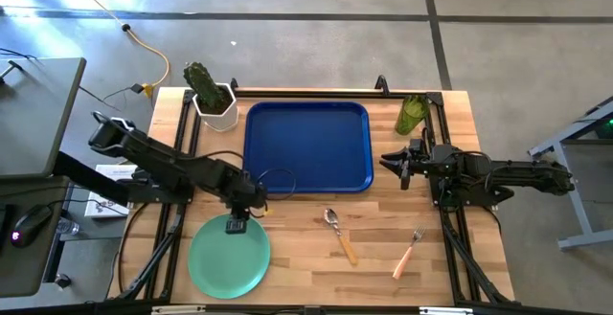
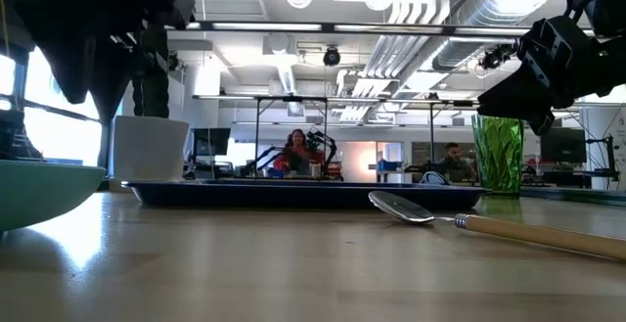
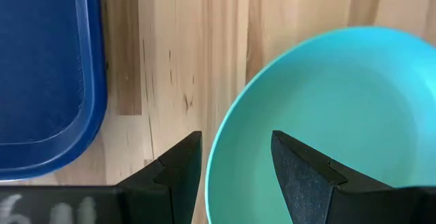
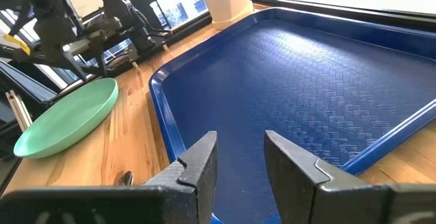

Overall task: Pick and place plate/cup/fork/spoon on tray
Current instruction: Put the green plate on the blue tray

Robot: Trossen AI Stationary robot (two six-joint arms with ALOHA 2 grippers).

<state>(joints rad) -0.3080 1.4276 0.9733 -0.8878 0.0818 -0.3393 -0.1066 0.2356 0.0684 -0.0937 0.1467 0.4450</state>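
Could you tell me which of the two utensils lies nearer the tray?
The spoon, with the rounded bowl, lies just below the tray; the tined fork sits farther right.

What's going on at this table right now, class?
A two-armed robot is setting a tray. The left end effector is open, its fingers still above the plate rim. The right end effector waits part open, empty, by the tray's edge. The tray holds nothing; cup, spoon and fork are on the table.
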